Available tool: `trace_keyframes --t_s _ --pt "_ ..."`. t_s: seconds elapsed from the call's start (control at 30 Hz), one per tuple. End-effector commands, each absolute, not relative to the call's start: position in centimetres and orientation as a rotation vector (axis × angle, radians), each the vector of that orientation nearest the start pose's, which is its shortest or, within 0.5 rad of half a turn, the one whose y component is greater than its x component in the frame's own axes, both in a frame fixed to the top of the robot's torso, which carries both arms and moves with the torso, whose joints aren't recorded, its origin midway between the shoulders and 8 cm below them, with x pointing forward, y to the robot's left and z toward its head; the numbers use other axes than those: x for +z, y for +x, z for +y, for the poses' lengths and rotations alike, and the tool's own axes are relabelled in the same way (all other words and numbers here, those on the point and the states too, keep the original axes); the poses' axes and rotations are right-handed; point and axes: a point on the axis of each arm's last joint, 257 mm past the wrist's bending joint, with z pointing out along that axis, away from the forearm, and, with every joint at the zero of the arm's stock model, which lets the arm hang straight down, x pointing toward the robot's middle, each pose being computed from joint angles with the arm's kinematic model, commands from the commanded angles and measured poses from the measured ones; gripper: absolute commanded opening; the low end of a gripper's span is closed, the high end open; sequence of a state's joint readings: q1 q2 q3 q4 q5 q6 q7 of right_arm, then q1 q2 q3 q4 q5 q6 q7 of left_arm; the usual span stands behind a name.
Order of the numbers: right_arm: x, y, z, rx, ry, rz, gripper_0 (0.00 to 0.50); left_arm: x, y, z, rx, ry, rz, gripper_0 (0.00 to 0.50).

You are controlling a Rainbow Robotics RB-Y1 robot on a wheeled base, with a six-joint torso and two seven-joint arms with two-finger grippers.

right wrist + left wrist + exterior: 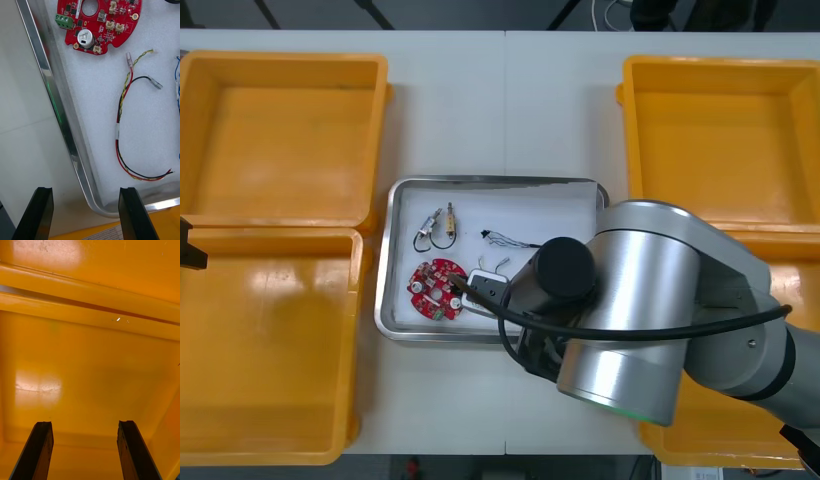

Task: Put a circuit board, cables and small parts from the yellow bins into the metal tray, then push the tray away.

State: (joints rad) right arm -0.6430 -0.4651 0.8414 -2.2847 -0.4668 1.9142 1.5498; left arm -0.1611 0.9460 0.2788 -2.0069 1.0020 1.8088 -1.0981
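While the right arm (650,310) hangs over the near right corner of the metal tray (490,182) in the front view, its own bulk hides what is under it. The tray sits mid-tabletop (500,110) between the yellow bins (280,58), two per side, and is white inside. Inside it, the round red circuit board (435,289) lies near left. The small metal parts (437,226) lie beyond the board, toward the far left. A thin cable (505,239) lies around the middle, apart from both. Right wrist view: the right tool (85,215) has its fingers (39,213) wide apart, gripping nothing. The rounded corner of the tray rim runs between them, one finger over bare tabletop outside the rim, the other at the corner. I can't tell whether either touches. A red and yellow cable (122,123) with a black strand lies looped on the white floor between that corner and the board, near the board but not touching it. A bin edge sits just past the corner. Left wrist view: the left tool (84,455) has its fingers apart too, gripping nothing, over a yellow bin's floor. I can't tell which bin.
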Motion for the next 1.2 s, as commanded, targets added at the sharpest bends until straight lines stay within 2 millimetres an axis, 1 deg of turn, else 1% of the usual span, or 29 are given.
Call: trace_keyframes --t_s 0.03,0.23,0.37,0.5,0.7,0.8,0.9,1.03,1.2 --pt "-22.7 34.1 -1.1 -0.287 -1.729 1.993 0.500 -15.9 38.1 41.0 -0.027 -0.119 2.703 0.500" --pt "-24.6 33.9 1.3 -0.239 -1.783 1.921 0.500 -16.1 38.0 41.4 -0.015 -0.125 2.702 0.500" --pt "-26.1 33.9 2.0 -0.232 -1.814 1.901 0.500 -16.1 38.0 41.4 -0.015 -0.122 2.704 0.500" --pt "-27.1 34.1 2.5 -0.252 -1.823 1.898 0.500 -16.1 38.0 41.4 -0.015 -0.122 2.704 0.500" --pt "-28.2 34.2 3.6 -0.297 -1.842 1.891 0.500 -16.1 38.0 41.4 -0.015 -0.122 2.704 0.500" --pt "-28.5 34.2 4.3 -0.300 -1.841 1.893 0.500 -16.1 38.0 41.4 -0.015 -0.122 2.704 0.500" --pt "-28.7 34.3 4.5 -0.311 -1.840 1.898 0.500 -16.1 38.0 41.4 -0.015 -0.122 2.704 0.500" --pt "-29.2 34.6 4.1 -0.342 -1.844 1.898 0.500 -16.1 38.0 41.4 -0.015 -0.122 2.704 0.500" --pt "-29.2 34.7 4.1 -0.345 -1.844 1.895 0.500 -16.1 38.0 41.4 -0.015 -0.122 2.704 0.500"
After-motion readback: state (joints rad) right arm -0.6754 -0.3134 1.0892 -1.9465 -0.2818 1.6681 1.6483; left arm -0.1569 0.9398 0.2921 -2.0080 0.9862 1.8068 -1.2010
